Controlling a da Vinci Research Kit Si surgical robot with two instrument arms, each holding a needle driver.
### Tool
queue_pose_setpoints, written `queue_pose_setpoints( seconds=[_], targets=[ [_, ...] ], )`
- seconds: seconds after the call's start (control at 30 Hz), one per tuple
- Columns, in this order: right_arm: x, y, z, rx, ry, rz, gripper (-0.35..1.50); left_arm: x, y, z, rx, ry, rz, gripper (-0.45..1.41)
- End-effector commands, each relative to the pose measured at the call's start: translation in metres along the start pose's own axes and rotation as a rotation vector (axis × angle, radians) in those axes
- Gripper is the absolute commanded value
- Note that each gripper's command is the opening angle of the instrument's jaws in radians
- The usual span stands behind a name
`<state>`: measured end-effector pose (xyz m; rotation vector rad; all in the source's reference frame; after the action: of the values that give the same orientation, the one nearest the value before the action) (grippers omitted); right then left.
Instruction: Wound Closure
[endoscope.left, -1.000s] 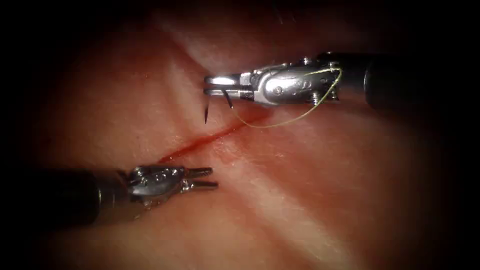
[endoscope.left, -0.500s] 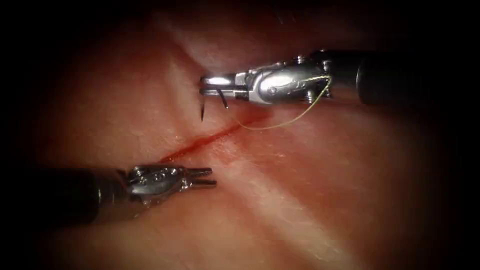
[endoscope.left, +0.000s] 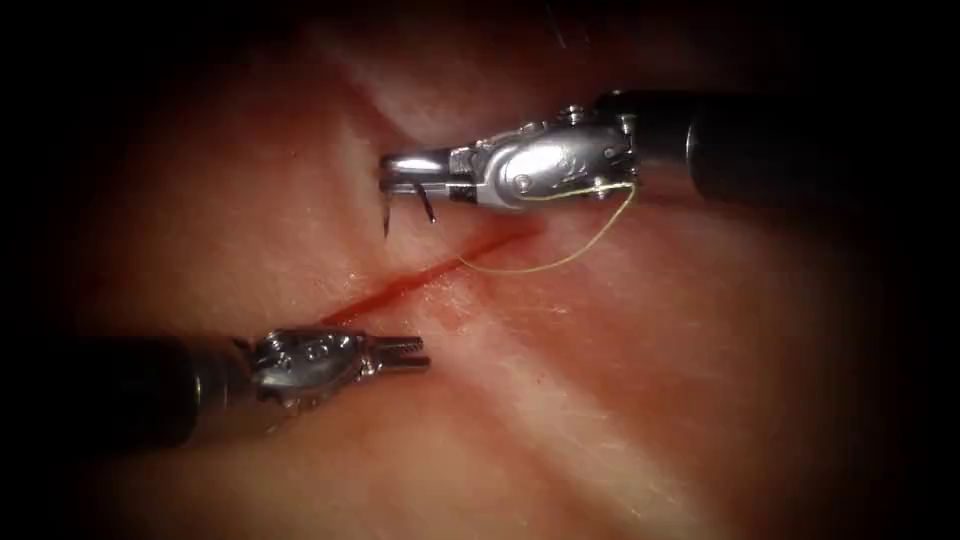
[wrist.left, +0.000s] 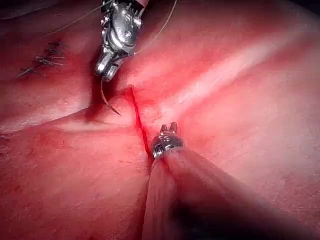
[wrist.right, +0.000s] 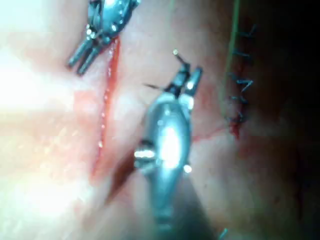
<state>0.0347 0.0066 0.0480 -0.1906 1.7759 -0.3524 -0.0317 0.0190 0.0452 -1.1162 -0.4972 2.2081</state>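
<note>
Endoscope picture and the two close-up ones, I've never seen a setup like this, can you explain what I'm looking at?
This is a surgical practice robot with two thin arms working on pork belly, the tissue. One picture looks down from above; the other two ride on the arms. A red cut runs across the tissue. The right arm's tool holds a curved needle mid-curve, above the tissue left of the cut, with yellowish thread trailing. The left arm's tool holds nothing, jaws slightly apart. Older stitches show beside the cut.
</note>
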Motion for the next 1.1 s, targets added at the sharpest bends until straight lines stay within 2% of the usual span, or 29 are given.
queue_pose_setpoints(
  seconds=[0.03, 0.37, 1.1],
  targets=[
    [-0.0010, 0.0001, 0.0010, 0.003, 0.004, -0.019, -0.35, -0.0002, -0.0001, 0.0008, -0.001, 0.001, 0.001, 0.07],
    [-0.0020, -0.0007, 0.0010, 0.011, 0.010, -0.057, -0.35, -0.0002, -0.0001, 0.0008, -0.001, 0.001, 0.001, 0.05],
    [-0.0019, -0.0004, 0.0009, 0.007, 0.004, -0.067, -0.35, -0.0003, -0.0002, 0.0008, -0.001, 0.001, 0.001, 0.05]
  ],
)
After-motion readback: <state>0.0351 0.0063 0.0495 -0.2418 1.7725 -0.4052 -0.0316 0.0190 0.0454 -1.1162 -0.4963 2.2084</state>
